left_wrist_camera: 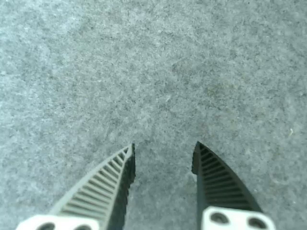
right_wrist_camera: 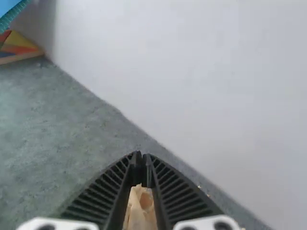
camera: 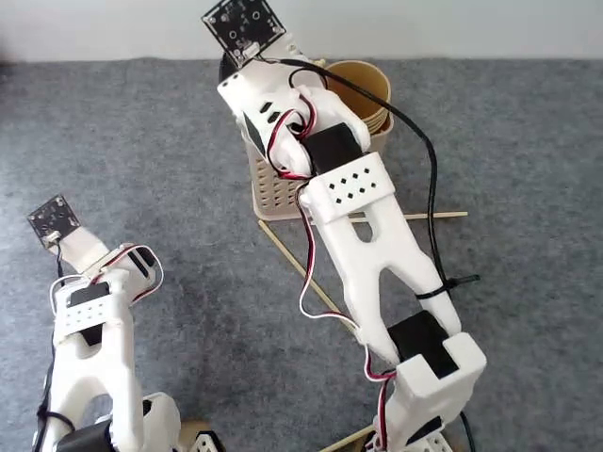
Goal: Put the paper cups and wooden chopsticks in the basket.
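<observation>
grey felt desk [camera: 141,141] below a white wall | right jaws pinched shut, held above the cream slatted plastic basket [camera: 273,193] with the brown paper cups [camera: 363,89] inside | left jaws parted wide over bare felt, free to fetch | thin wooden chopsticks [camera: 300,266] lay beside the basket

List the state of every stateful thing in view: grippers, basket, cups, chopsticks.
left gripper: open, empty, over the felt.
right gripper: shut; empty or holding something, cannot tell.
basket: upright, cups inside.
paper cups: nested, upright in the basket.
chopsticks: lying flat on the felt, outside the basket.
</observation>
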Robot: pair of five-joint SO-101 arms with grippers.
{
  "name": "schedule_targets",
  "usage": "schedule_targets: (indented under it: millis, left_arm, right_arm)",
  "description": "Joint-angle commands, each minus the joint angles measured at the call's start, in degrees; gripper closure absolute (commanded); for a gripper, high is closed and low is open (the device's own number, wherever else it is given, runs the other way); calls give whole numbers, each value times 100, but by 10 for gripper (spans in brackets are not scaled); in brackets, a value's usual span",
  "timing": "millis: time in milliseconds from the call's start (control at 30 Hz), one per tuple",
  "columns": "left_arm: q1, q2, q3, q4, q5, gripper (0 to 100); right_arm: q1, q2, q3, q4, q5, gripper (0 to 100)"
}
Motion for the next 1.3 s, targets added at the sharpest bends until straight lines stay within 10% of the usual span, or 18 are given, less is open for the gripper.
schedule_targets:
  millis: [0,167,600,800,1267]
  left_arm:
    - [-18,-158,-145,-105,-62,811]
    - [-18,-158,-145,-105,-62,811]
    - [-18,-158,-145,-105,-62,811]
    - [-18,-158,-145,-105,-62,811]
    - [-18,-158,-145,-105,-62,811]
  right_arm:
    - [-207,-365,-352,435,70,929]
    - [-426,-136,-352,778,79,768]
    - [-251,602,-571,743,721,779]
    - [57,954,-1275,760,721,988]
    - [48,251,-1741,734,712,991]
